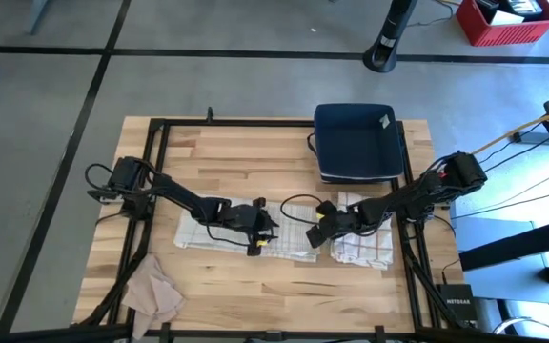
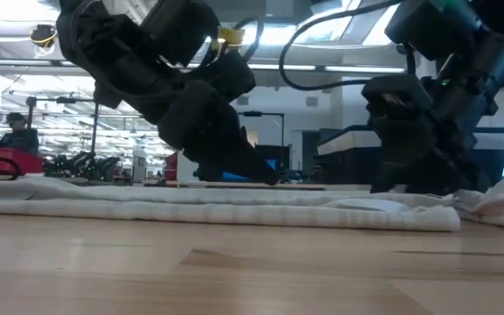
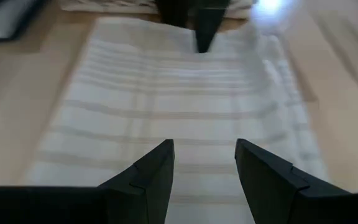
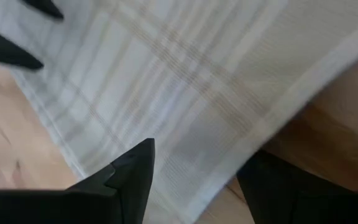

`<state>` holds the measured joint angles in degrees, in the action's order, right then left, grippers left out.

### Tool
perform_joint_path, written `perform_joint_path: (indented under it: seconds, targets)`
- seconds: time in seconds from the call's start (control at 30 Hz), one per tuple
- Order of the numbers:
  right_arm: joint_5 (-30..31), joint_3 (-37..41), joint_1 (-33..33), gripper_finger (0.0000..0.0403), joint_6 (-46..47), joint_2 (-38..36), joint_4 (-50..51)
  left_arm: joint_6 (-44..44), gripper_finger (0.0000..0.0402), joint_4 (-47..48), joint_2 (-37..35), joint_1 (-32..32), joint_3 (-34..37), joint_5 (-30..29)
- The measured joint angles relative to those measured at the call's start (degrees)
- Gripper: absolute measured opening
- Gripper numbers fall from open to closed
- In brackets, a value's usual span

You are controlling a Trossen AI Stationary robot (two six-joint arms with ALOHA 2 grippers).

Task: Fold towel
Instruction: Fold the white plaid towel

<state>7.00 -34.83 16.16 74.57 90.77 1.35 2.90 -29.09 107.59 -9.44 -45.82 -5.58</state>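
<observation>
With the striped towel [image 1: 246,232] flat at centre frame, the left gripper [image 1: 260,233] and right gripper [image 1: 320,227], both open-jawed above it, should pinch matching edges together so the fold lands square.

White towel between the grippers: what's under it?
The white towel lies flat on the wooden table; bare wood shows around its edges. Both the left gripper and the right gripper hang open over it. Whatever lies beneath the cloth itself is covered.

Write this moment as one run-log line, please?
towel: flat, partly folded | left gripper: open over towel | right gripper: open at towel's edge | nothing held
</observation>
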Motion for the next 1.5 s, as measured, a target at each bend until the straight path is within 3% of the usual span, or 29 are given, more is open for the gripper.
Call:
perform_joint_path:
  seconds: [0.3,0.57,0.67,0.9,1.07,1.17,1.37,1.5]
  targets:
    - [2.75,0.11,0.02,0.022,0.47,1.68,-4.52,2.9,0.0164,-2.16,5.58,1.95,-0.23,2.61]
    - [6.85,0.22,0.04,0.0208,-0.16,1.9,-7.42,2.99,0.0164,-4.04,6.21,2.22,-0.13,2.72]
    - [7.12,0.28,0.04,0.0167,-0.28,1.96,-7.18,2.92,0.0164,-4.06,6.25,2.22,-0.11,2.69]
    - [7.49,0.21,-0.06,0.0019,-3.59,0.89,-7.33,3.1,0.0164,-3.77,6.25,2.2,-0.11,2.66]
    - [9.33,-2.81,-0.07,0.0039,-4.5,-1.51,-7.63,3.37,0.0164,-3.8,6.25,2.2,-0.09,2.66]
    - [11.51,-5.17,-0.07,0.0032,-6.58,-1.55,-9.02,3.56,0.0164,-4.04,6.27,2.2,-0.06,2.64]
    - [15.49,-6.43,-0.07,0.0014,-15.0,1.81,-21.27,3.64,0.0164,-6.31,6.41,2.22,0.05,2.52]
    - [16.98,-6.45,-0.07,0.0033,-16.97,3.66,-24.68,3.85,0.0164,-7.18,5.4,2.22,0.19,2.48]
